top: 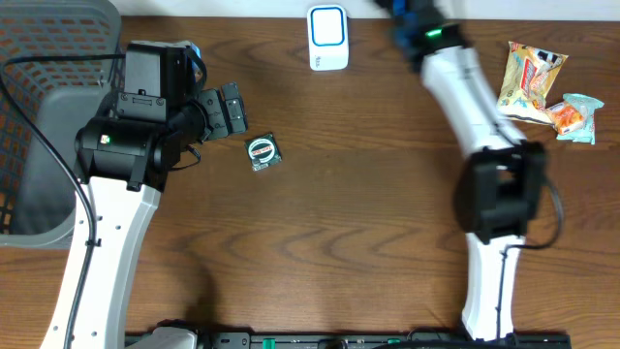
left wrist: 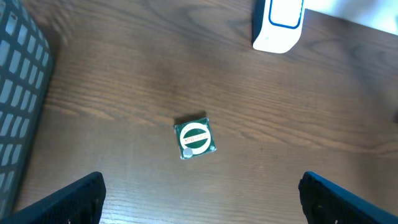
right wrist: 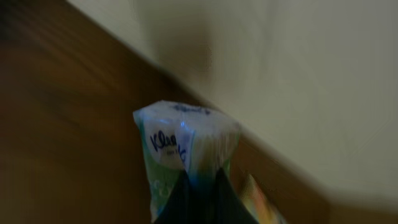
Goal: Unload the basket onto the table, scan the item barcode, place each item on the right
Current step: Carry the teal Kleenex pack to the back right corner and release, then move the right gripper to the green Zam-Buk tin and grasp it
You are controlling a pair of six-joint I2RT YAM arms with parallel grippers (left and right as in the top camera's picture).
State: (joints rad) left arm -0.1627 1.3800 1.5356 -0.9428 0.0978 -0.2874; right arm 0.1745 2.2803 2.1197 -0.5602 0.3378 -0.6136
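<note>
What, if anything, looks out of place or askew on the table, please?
The small green square packet with a round white label and the snack packets lie skewed against the brown wooden table's grain. Nothing looks spilled or damaged.

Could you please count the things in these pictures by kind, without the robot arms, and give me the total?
scanner: 1
basket: 1
green square packet: 1
snack packets: 2
tissue pack: 1
Total: 6
</note>
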